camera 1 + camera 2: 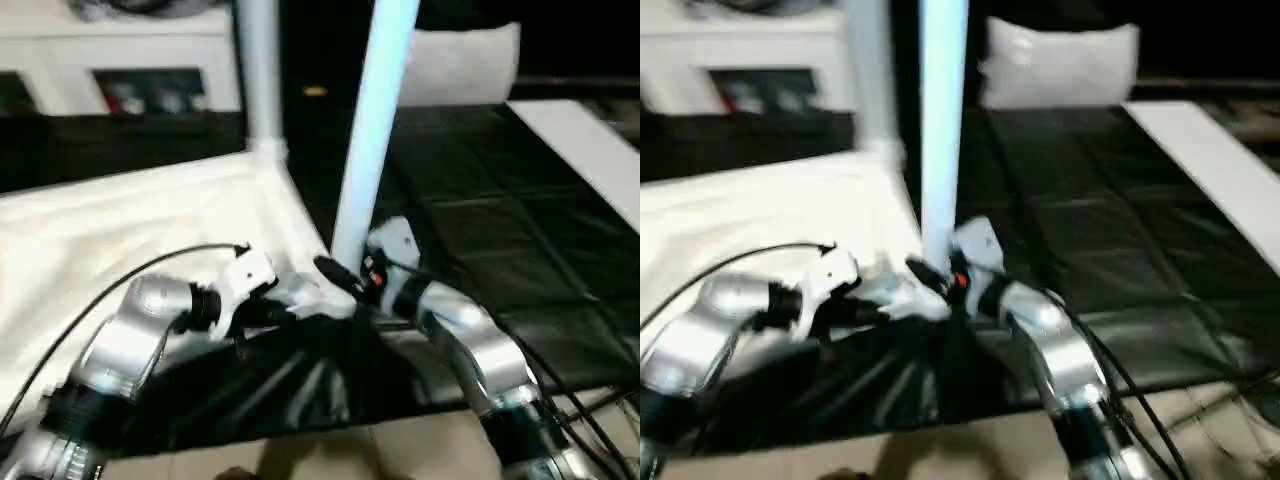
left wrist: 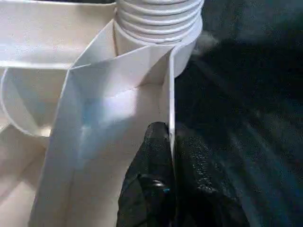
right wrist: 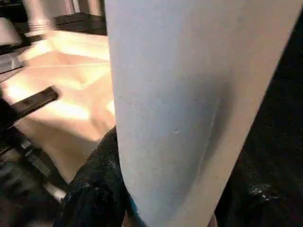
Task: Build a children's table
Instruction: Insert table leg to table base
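The children's table top (image 1: 130, 230) lies upside down on a black mat, ribbed side up. One white leg (image 1: 258, 70) stands upright in its far corner socket. A second leg (image 1: 372, 130) rises from the near right corner, and my right gripper (image 1: 352, 280) is shut on its lower part; black fingers (image 3: 92, 189) flank the tube (image 3: 180, 104). My left gripper (image 1: 300, 302) is shut on the top's thin rim wall (image 2: 168, 109), with its fingertips (image 2: 158, 146) pinching it. Just beyond them a leg's threaded end (image 2: 158, 23) sits in a corner socket.
A white cabinet (image 1: 120, 60) stands at the back left and a grey-white pillow (image 1: 462, 65) at the back. A white board (image 1: 590, 150) lies along the right of the black mat (image 1: 490, 210). Cables (image 1: 100, 290) trail over both forearms.
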Robot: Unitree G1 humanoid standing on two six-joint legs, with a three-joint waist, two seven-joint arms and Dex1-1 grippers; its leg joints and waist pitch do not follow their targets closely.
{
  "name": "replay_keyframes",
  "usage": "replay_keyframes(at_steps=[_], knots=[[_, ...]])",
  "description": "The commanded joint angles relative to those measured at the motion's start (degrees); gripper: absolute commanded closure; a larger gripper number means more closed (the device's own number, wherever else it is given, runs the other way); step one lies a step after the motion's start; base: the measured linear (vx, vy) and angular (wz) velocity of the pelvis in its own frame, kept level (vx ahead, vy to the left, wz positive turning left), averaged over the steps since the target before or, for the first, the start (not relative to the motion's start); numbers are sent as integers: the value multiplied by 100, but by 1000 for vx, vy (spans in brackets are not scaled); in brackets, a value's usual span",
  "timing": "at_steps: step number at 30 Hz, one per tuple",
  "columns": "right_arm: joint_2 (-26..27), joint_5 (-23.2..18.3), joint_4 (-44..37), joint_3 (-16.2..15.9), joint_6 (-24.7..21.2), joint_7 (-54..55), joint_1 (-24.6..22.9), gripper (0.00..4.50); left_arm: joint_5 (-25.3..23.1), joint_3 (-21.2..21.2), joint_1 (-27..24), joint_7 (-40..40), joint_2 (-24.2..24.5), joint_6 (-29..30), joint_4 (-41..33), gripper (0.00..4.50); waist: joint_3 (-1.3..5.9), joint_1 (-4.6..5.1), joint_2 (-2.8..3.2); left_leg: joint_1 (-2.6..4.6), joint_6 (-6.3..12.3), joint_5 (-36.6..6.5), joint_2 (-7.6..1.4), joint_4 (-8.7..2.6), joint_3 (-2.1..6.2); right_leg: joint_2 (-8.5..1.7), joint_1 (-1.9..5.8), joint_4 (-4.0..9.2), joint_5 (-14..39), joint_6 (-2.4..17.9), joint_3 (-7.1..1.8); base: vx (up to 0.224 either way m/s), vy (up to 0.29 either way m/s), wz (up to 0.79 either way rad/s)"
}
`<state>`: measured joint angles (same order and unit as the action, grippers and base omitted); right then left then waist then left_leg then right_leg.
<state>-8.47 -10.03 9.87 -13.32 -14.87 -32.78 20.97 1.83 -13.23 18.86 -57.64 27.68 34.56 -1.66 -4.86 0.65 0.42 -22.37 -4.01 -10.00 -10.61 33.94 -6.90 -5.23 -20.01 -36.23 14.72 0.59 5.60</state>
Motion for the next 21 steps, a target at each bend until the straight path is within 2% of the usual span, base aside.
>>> replay_keyframes(at_steps=[1, 2, 3, 4, 5, 7, 10, 11, 12, 13, 14, 19, 20, 21], knots=[[-54, 386, 892, -143, -608, 223, -258, 260, 153, 79, 85, -29, -129, 205, -922, 450, 356, 7, 156, 36, 40, -974, -195, -488, 27, -258, 191, 356, -806, 1543, -281, 0, 0, 0], [-43, 394, 919, -150, -594, 214, -226, 260, 59, 70, 46, 105, -185, 387, -1111, 450, 359, 8, 98, 25, 176, -869, -182, -475, -20, -270, 219, 381, -779, 1553, -298, 0, 0, 0], [-37, 393, 945, -164, -578, 182, -197, 260, -40, 61, 36, 223, -232, 489, -1219, 450, 357, -6, 78, 32, 229, -843, -196, -477, -54, -296, 234, 397, -570, 1549, -305, 0, 0, 0], [-30, 387, 949, -180, -558, 157, -179, 260, -66, 57, 47, 349, -259, 607, -1311, 450, 341, -17, 85, 39, 227, -891, -195, -479, -70, -294, 221, 417, -368, 1527, -306, 0, 0, 0], [-21, 345, 925, -195, -582, 116, -169, 260, -97, 80, 133, 529, -302, 613, -1254, 450, 335, -48, 77, 72, 170, -1064, -221, -483, -97, -303, 193, 458, 169, 1469, -330, 0, 0, 0], [-19, 322, 917, -209, -592, 107, -165, 260, -117, 81, 188, 647, -293, 638, -1209, 450, 329, -48, 78, 71, 123, -1110, -233, -496, -104, -287, 183, 466, 304, 1419, -339, 0, 0, 0], [-22, 304, 914, -226, -609, 89, -165, 260, -160, 49, 252, 798, -243, 675, -1172, 450, 357, -54, 79, 100, 80, -1103, -246, -490, -119, -269, 162, 449, 205, 1385, -359, 0, 0, 0], [-23, 315, 917, -223, -606, 79, -178, 260, -195, 23, 262, 827, -211, 650, -1145, 450, 393, -66, 111, 115, 87, -1024, -244, -475, -123, -272, 171, 433, 66, 1402, -363, 0, 0, 0], [-18, 311, 918, -205, -623, 77, -193, 260, -214, 7, 262, 832, -197, 625, -1128, 450, 385, -64, 94, 110, 93, -992, -243, -474, -130, -266, 164, 432, -29, 1410, -365, 0, 0, 0], [-8, 325, 960, -180, -598, 89, -196, 260, -294, -30, 243, 826, -184, 575, -1134, 450, 402, -79, 118, 112, 95, -951, -237, -464, -132, -272, 177, 421, -104, 1424, -366, 0, 0, 0], [-6, 335, 986, -174, -570, 101, -194, 260, -330, -54, 230, 817, -171, 521, -1133, 450, 402, -78, 109, 112, 97, -929, -237, -462, -135, -268, 173, 426, -158, 1427, -365, 0, 0, 0], [85, 225, 1195, -20, -434, 126, -98, 260, -321, -122, 214, 781, -119, 118, -994, 450, 416, -81, 122, 128, 34, -1102, -234, -466, -137, -268, 177, 426, -18, 1428, -369, 0, 0, 0], [103, 188, 1239, 11, -417, 96, -47, 204, -249, -133, 237, 741, -112, 5, -929, 450, 407, -73, 113, 129, -4, -1248, -229, -476, -135, -263, 170, 437, 157, 1409, -374, 0, 0, 0], [103, 188, 1259, 13, -395, 82, -22, 190, -213, -127, 246, 717, -121, -50, -897, 450, 403, -75, 112, 132, -23, -1299, -231, -482, -134, -262, 170, 444, 227, 1396, -376, 0, 0, 0]])
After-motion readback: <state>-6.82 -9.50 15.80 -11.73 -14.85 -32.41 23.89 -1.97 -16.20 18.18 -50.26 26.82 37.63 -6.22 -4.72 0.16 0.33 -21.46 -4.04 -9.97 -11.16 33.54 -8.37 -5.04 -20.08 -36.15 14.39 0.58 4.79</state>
